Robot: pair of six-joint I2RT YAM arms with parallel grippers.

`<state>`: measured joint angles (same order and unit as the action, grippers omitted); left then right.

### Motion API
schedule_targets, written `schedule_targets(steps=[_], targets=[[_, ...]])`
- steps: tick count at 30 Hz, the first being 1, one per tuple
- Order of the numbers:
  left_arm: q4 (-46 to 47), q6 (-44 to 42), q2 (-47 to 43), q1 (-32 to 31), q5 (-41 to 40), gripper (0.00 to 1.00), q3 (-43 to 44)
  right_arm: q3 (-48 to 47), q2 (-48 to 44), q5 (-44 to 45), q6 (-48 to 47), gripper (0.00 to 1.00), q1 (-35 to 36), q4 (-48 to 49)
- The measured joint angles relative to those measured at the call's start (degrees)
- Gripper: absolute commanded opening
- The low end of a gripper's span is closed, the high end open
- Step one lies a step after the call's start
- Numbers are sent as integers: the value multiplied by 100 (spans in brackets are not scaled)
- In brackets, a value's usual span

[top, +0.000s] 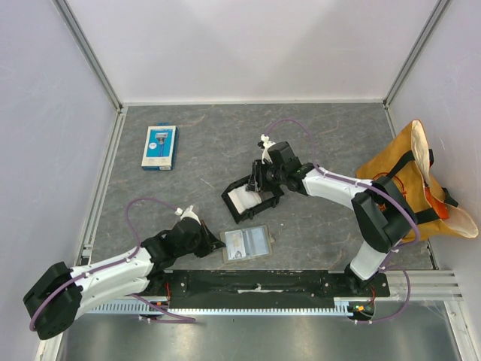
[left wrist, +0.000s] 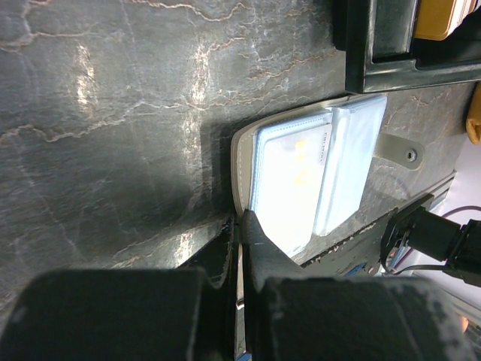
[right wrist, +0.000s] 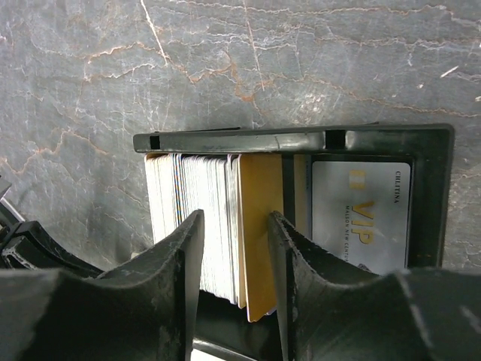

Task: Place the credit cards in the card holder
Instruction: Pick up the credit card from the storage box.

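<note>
The card holder (top: 248,243) lies open near the table's front edge, its clear pockets (left wrist: 301,169) facing up. My left gripper (top: 217,244) (left wrist: 240,219) is shut on the holder's tan left edge. A stack of credit cards (right wrist: 192,188) stands on edge in a black tray (right wrist: 285,141) (top: 229,201), with a gold card (right wrist: 259,226) at the stack's right end. My right gripper (right wrist: 235,218) (top: 259,188) reaches down into the tray. Its jaws stand apart, straddling the last white cards and the gold one. A silver VIP card (right wrist: 361,214) lies flat in the tray beside them.
A blue-and-white retail pack (top: 159,147) lies at the back left. An orange-yellow bag (top: 413,180) stands against the right wall. A black mounting rail (top: 263,282) runs along the near edge, just in front of the holder.
</note>
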<state>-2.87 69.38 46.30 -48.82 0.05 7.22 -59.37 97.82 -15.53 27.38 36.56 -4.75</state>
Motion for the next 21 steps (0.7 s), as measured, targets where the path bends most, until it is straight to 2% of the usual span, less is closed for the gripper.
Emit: schedule_targets(steps=[2,3,13,16,21], targets=[[7,0,13,4,0,2,0,0,0,13,4,34,-20,0],[9,0,17,11,4,2,2,0,0,28,0,32,-22,0],[22,0,22,22,7,2,2,22,-2,33,22,32,-42,15],[28,0,37,22,7,2,2,24,-15,33,22,24,-44,24],[52,-2,103,22,9,2,31,42,-39,28,42,18,-70,42]])
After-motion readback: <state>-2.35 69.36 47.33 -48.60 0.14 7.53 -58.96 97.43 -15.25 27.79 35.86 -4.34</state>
